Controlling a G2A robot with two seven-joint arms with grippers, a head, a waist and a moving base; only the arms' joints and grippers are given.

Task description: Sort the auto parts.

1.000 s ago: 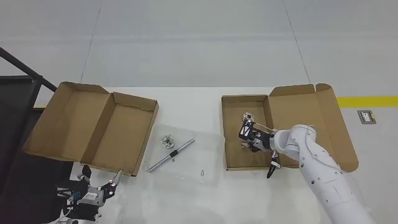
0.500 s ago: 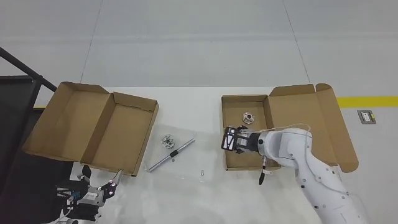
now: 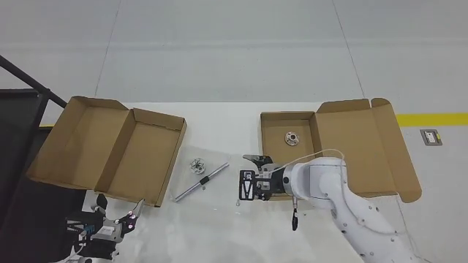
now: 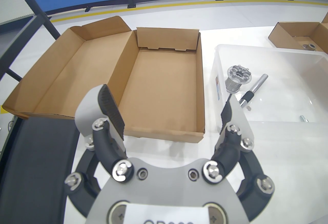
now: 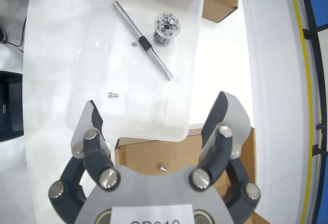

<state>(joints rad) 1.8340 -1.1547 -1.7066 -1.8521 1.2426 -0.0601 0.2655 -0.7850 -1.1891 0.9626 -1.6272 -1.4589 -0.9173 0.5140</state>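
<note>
A clear plastic bin [image 5: 190,96] in the middle of the table holds a steel rod [image 3: 200,182] [image 5: 142,40], a toothed metal hub [image 3: 196,165] [image 5: 166,28] and a small bolt [image 3: 238,204] [image 5: 112,95]. My right gripper [image 3: 246,177] [image 5: 157,103] hangs open and holds nothing, above the bin's rim on the side nearest the right cardboard box [image 3: 274,146]. That box holds a round flange [image 3: 291,138] and a tiny bolt [image 5: 162,167]. My left gripper [image 3: 119,206] [image 4: 166,96] is open with nothing in it, near the table's front left corner, in front of the left cardboard box [image 3: 139,153] [image 4: 159,86].
Both boxes have their lids folded outward. A black frame [image 3: 29,88] stands off the table's left side. Bare white table [image 3: 219,226] lies in front of the bin.
My right gripper has travelled left, out of the right box to the bin's near rim, and has opened wide. The left arm has kept still.
</note>
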